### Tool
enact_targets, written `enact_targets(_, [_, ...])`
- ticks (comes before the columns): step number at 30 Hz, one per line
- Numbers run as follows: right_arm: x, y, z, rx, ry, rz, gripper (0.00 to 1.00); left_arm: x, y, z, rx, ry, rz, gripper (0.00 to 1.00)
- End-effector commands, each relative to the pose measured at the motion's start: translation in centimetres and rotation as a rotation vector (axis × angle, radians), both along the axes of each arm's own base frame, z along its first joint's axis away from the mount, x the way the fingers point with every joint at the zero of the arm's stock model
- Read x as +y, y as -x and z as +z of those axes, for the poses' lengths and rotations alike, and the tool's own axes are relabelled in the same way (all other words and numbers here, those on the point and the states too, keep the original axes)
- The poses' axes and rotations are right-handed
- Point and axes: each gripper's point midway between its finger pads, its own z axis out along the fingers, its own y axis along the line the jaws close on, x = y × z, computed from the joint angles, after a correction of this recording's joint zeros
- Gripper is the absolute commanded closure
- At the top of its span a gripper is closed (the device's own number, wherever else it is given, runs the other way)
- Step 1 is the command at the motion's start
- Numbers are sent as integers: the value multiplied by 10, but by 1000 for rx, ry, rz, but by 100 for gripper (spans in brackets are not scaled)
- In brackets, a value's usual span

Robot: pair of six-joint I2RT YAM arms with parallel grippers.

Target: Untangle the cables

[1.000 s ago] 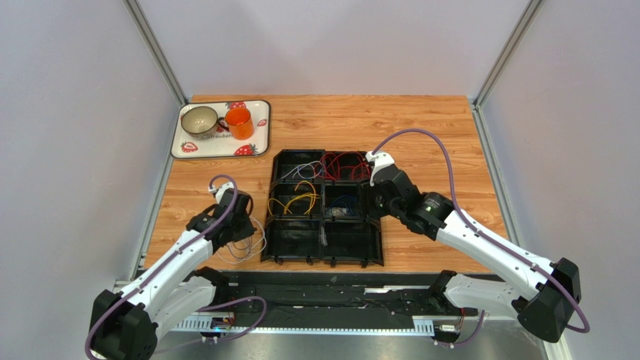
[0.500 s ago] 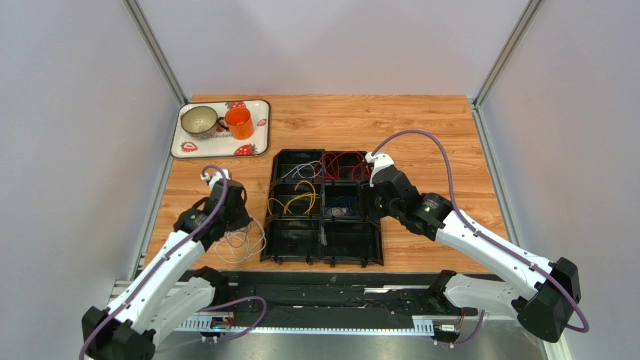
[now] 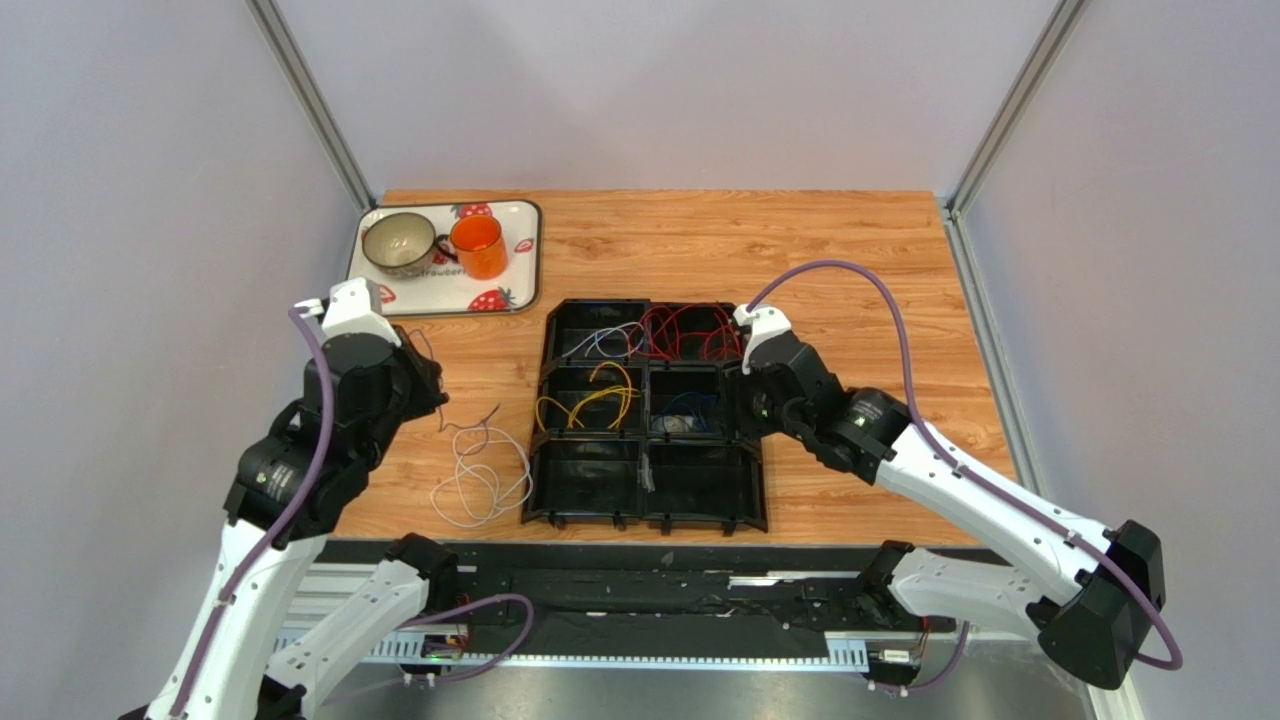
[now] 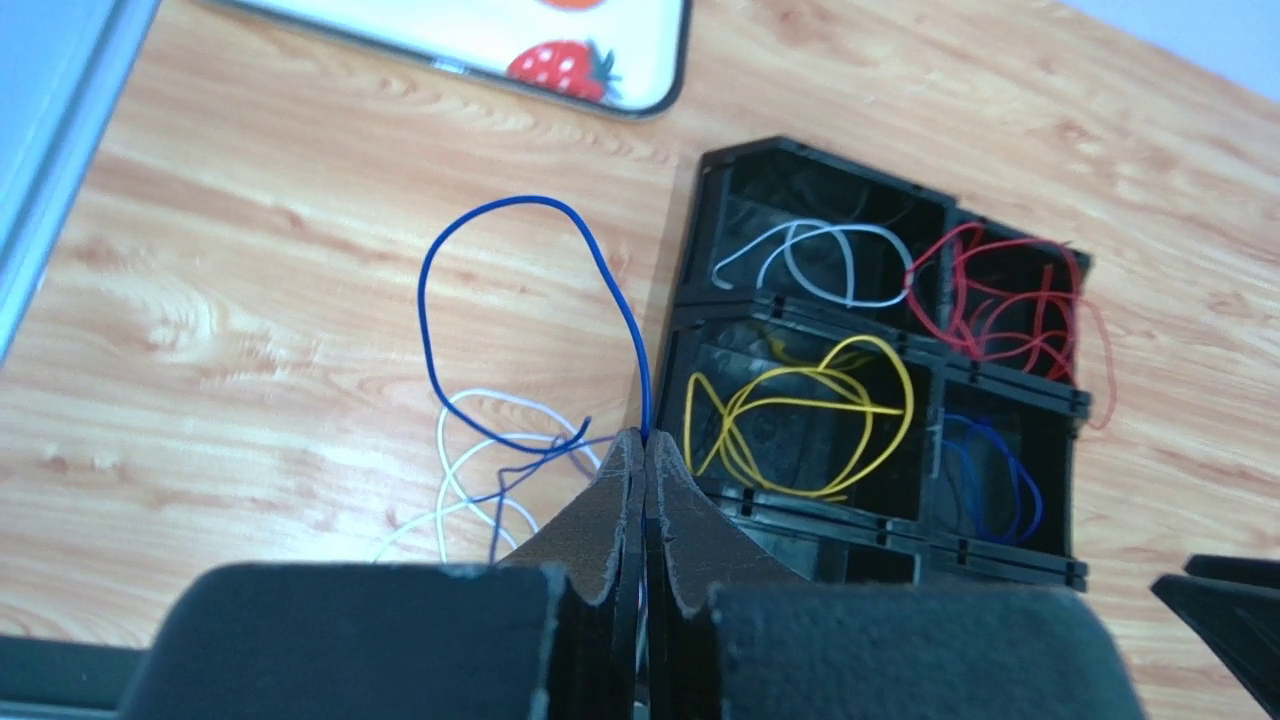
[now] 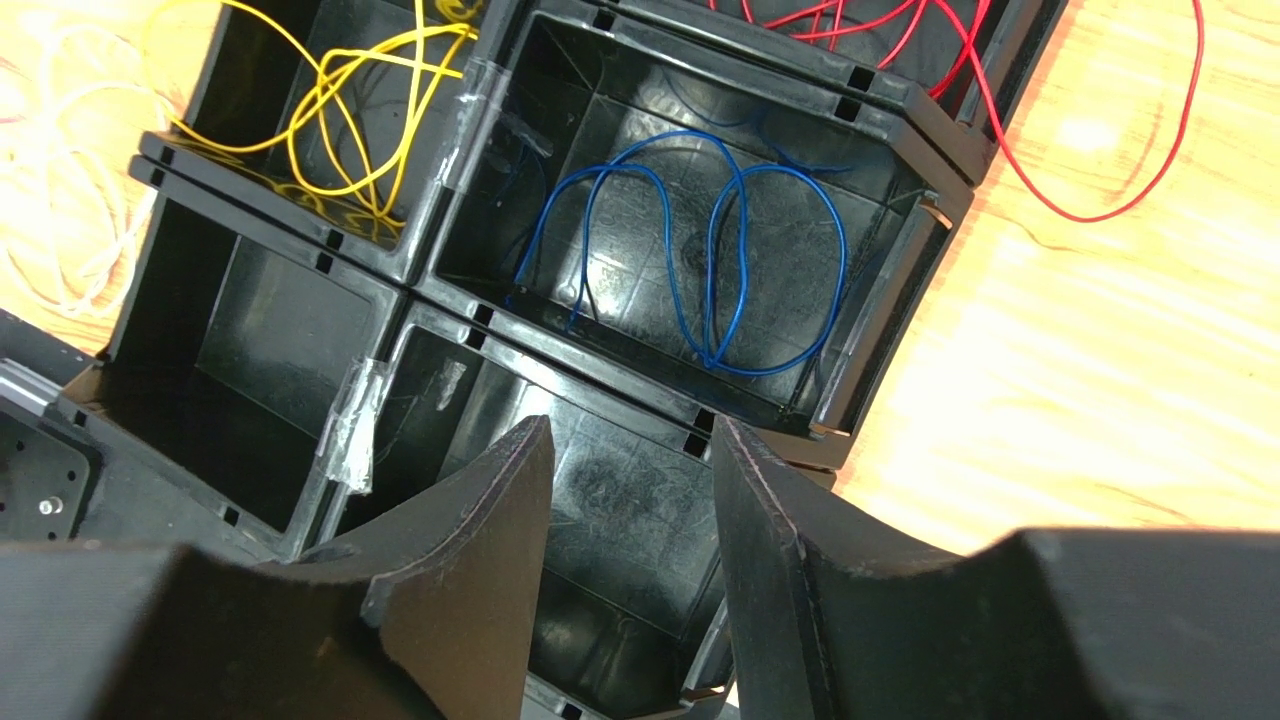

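Mostly binned | left gripper (image 4: 645,458) pinches blue cable (image 4: 522,200), looping ahead of jaws | white cables (image 3: 480,480) beneath unsorted | right gripper (image 5: 628,450) wide, empty

wooden table (image 3: 842,255) | strawberry tray (image 3: 526,270) | black bin (image 3: 583,483) | white cables (image 3: 478,488)

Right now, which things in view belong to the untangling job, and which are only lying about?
Job: blue cable pinched in the left fingers; white cables loose on the table; black bins holding sorted cables.
Lying about: strawberry tray, pale cup, orange cup.
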Motion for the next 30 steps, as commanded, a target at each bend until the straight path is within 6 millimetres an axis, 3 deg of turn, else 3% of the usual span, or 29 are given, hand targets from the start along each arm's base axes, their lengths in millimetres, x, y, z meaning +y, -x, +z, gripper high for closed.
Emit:
enact_targets(1, [1,-1,16,-43,-39,0,53,-5,1,41,-109,-26,-90,100])
enact_targets(7, [-1,1,19,-45,-47,-7,53,-36,2,78,-192,47,-260,100])
enact_targets(15, [-3,2,20,-41,-54,-17,53,-61,10,92,-215,126,-389,100])
enact_targets(19, [-2,2,20,-44,-56,-19,53,-86,22,96,-218,182,-534,100])
enact_targets(26, [-3,2,21,-42,-59,-21,53,-114,36,84,-161,259,-699,100])
enact_targets(30, [-3,2,21,-40,-63,-23,53,-128,43,65,-111,303,-782,100])
